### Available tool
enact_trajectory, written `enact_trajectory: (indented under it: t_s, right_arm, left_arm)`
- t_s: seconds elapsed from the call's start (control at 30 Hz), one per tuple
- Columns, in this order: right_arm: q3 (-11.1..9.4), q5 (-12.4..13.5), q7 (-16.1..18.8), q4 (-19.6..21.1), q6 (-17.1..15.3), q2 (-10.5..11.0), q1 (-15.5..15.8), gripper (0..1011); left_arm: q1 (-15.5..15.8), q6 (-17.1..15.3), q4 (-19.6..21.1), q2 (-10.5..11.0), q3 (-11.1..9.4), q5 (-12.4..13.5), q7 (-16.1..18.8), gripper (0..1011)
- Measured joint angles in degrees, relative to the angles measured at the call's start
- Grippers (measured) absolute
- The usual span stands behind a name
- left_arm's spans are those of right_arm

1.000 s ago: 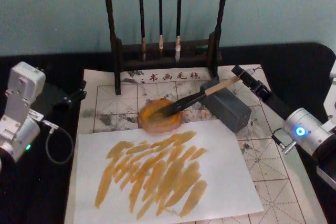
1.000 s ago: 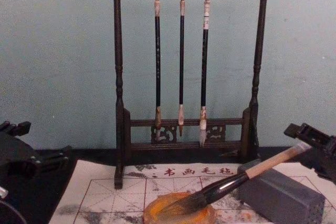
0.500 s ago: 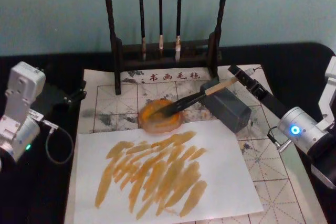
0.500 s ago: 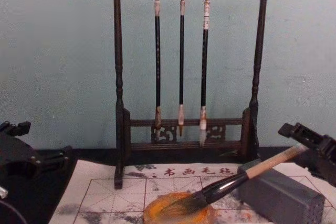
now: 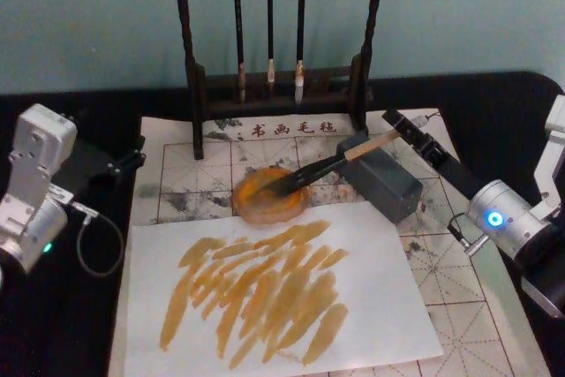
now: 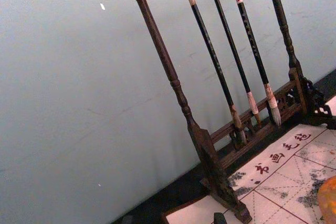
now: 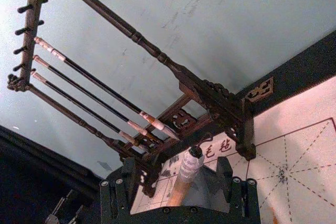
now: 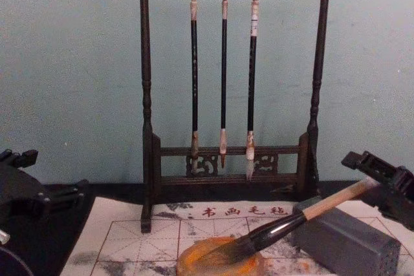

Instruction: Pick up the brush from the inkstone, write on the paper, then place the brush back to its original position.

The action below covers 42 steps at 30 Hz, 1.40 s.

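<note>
The brush (image 5: pixel 322 167) lies slanted, its dark tip in the orange inkstone (image 5: pixel 256 207) and its pale handle across the grey block (image 5: pixel 388 184). My right gripper (image 5: pixel 399 125) is at the handle's far end. In the right wrist view its fingers (image 7: pixel 226 174) stand open on either side of the handle (image 7: pixel 182 182), with a gap on each side. The chest view shows the brush (image 8: pixel 291 221) rising from the inkstone (image 8: pixel 194 266) towards that gripper (image 8: pixel 365 172). The gridded paper (image 5: pixel 177 174) carries red characters and grey smudges. My left gripper (image 5: pixel 124 161) is parked at the left.
A plain white sheet (image 5: pixel 380 297) with orange strokes lies on the gridded paper in front of the inkstone. A dark wooden rack (image 5: pixel 196 103) with three thin hanging brushes (image 8: pixel 223 82) stands behind. Black table surrounds the paper.
My right gripper has crept a little to the left along the end of the handle. The brush, the inkstone and the left arm have stayed in place.
</note>
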<state>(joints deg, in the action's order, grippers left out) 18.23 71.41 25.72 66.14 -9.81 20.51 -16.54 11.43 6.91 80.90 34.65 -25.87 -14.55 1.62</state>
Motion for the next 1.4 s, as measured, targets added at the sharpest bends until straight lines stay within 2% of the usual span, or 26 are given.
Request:
enact_trajectory:
  t_s: [0.13,1.13,1.23,1.4]
  right_arm:
    - [0.4,0.6,0.0,-0.1,-0.1,0.3,-0.2,1000]
    - [0.2,0.3,-0.1,0.0,-0.1,0.2,0.0,1000]
    - [0.2,0.3,-0.1,0.0,-0.1,0.2,0.0,964]
    - [0.1,0.3,-0.1,0.0,-0.1,0.2,0.0,827]
  left_arm:
    - [0.0,0.0,0.0,0.0,0.0,0.0,0.0,1001]
    - [0.0,0.0,0.0,0.0,0.0,0.0,0.0,1001]
    - [0.0,0.0,0.0,0.0,0.0,0.0,0.0,1001]
    - [0.0,0.0,0.0,0.0,0.0,0.0,0.0,1001]
